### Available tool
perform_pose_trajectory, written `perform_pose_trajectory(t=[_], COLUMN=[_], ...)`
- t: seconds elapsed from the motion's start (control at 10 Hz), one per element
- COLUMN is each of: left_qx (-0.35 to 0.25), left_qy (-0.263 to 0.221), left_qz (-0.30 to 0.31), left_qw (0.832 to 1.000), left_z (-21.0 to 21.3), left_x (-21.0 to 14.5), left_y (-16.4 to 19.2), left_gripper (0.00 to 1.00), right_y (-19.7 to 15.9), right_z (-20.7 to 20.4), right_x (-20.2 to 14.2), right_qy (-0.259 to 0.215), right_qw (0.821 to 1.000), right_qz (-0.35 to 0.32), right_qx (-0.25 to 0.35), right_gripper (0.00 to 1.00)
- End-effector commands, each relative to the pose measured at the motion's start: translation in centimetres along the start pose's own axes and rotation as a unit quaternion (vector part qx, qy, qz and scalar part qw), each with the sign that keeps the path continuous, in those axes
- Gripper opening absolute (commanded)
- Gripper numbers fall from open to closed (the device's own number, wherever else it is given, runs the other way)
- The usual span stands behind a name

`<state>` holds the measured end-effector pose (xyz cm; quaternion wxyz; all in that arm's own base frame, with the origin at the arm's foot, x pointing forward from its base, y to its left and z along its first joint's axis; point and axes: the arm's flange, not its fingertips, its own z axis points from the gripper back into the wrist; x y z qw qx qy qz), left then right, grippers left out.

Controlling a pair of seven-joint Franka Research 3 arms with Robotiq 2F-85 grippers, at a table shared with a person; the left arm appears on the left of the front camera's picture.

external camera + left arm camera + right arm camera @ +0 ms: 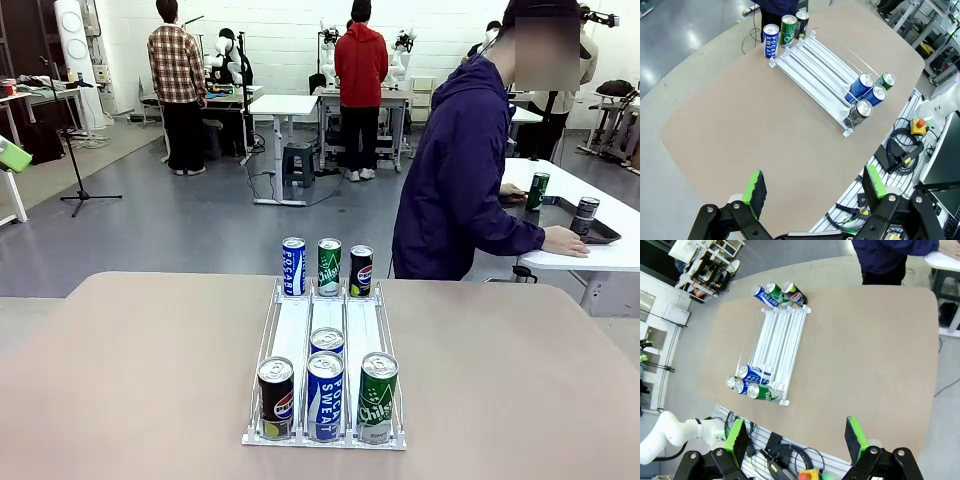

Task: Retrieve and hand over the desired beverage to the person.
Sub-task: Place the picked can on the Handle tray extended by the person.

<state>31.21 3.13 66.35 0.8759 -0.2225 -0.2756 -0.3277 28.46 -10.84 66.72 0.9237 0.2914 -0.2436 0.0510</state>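
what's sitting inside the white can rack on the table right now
The rack holds four cans at its near end: a Pepsi, a Pocari Sweat and a Chilsung in front. A second Pocari stands behind the middle one, its lower part covered.

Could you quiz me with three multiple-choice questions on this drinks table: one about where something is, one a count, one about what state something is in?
1. Where do the three cans outside the rack stand?
A. at its far end
B. beside its left rail
C. on the floor

2. How many cans sit inside the rack?
A. two
B. four
C. six

3. How are the left gripper fingers set?
A. shut on a can
B. open, holding nothing
C. shut, empty

Answers:
1 A: Pocari can, Chilsung can and Pepsi can line its far end.
2 B: three in front, one behind.
3 B: the green pads stand wide apart.
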Motion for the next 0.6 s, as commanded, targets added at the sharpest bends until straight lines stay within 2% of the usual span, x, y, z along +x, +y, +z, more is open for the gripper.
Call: perform_pose_trajectory(t=[0.0, 0.5], left_qx=[0.001, 0.001], left_qy=[0.0, 0.0], left_qz=[-0.005, -0.005], left_qw=[1.0, 1.0], left_z=[0.06, 0.06], left_x=[0.01, 0.01], left_y=[-0.13, -0.13], left_gripper=[1.0, 1.0], right_y=[0.01, 0.01], right_z=[-0.03, -0.03], right_x=[0.15, 0.15], right_qy=[0.001, 0.001], right_qw=[1.0, 1.0], right_qz=[0.001, 0.001], right_qx=[-0.001, -0.001], right_gripper=[1.0, 1.0])
